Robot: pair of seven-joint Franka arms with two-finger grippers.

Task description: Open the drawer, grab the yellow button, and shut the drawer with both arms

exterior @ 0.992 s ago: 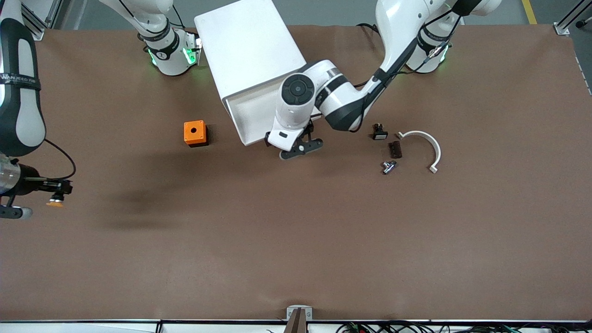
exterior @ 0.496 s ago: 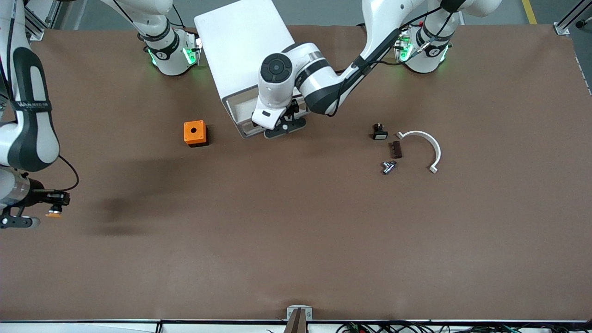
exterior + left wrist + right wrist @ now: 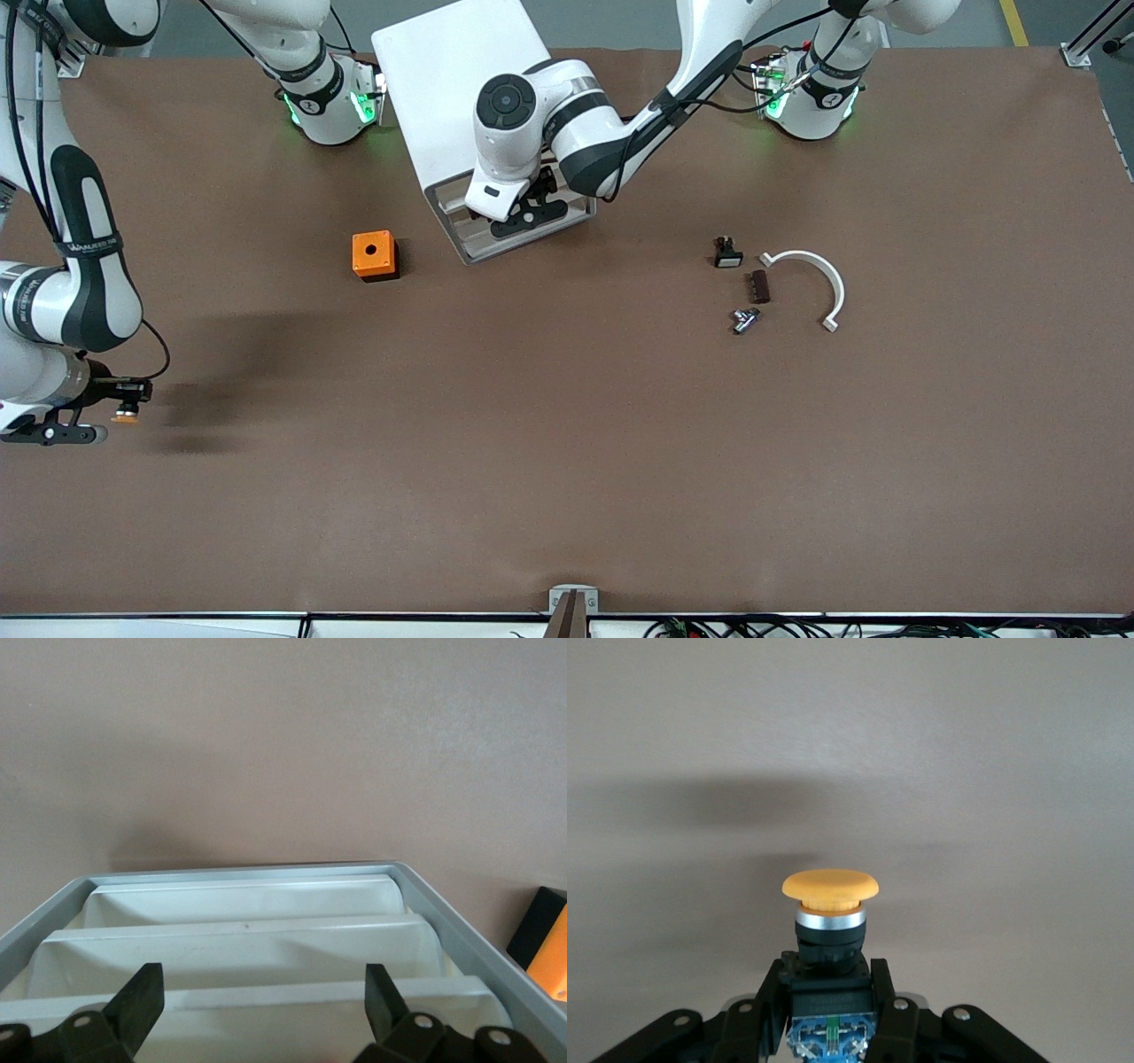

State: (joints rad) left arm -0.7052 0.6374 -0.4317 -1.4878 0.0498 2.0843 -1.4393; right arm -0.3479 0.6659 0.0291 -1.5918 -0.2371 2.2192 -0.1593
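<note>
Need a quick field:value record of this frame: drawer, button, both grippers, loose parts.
drawer: front nearly pushed into the white cabinet
button: orange cap, held in the right gripper
right gripper: shut on the button, over the right arm's end of the table
left gripper: open, at the drawer front
orange box: beside the cabinet
loose parts: white arc, small dark pieces toward the left arm's end
</note>
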